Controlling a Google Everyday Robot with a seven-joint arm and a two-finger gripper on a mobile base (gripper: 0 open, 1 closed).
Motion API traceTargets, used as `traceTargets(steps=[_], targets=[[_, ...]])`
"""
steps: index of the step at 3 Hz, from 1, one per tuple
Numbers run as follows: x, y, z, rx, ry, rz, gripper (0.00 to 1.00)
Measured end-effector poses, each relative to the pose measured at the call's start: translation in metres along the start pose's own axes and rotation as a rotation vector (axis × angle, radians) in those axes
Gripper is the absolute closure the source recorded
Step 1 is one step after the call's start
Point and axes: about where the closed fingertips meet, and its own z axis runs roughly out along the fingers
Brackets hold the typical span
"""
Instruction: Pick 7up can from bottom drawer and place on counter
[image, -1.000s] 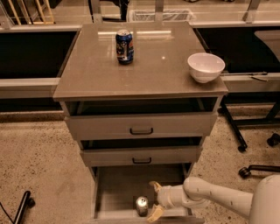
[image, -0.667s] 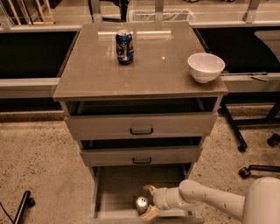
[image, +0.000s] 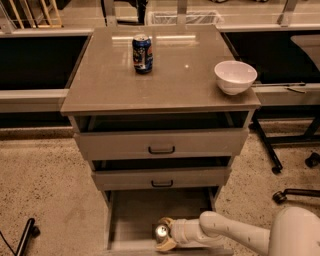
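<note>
The 7up can (image: 161, 231) stands upright on the floor of the open bottom drawer (image: 135, 212), near its front; only its shiny silver top shows clearly. My gripper (image: 164, 233) reaches in from the right, low in the drawer. It is open, with one tan finger (image: 165, 222) behind the can and the other in front of it, so the can sits between the jaws. The counter (image: 160, 75) is the glossy grey-brown top of the cabinet, above the drawers.
A blue-labelled can (image: 142, 53) stands at the back of the counter and a white bowl (image: 235, 76) near its right edge. The two upper drawers (image: 161, 143) are slightly open. Chair legs with castors (image: 274, 169) stand on the floor to the right.
My gripper has slid left along the bottom drawer, from beside the can to straddling it. The can has not moved.
</note>
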Motion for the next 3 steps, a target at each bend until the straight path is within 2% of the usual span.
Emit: traceTargets(steps=[1,2,3], targets=[[0.0140,-0.0021,0.0072,0.015,0.007,0.005,0.33],[0.0233,-0.0043,0.0119,0.018,0.004,0.010,0.50],[0.0214,-0.0094,0.0098,0.023,-0.034,0.003,0.81]])
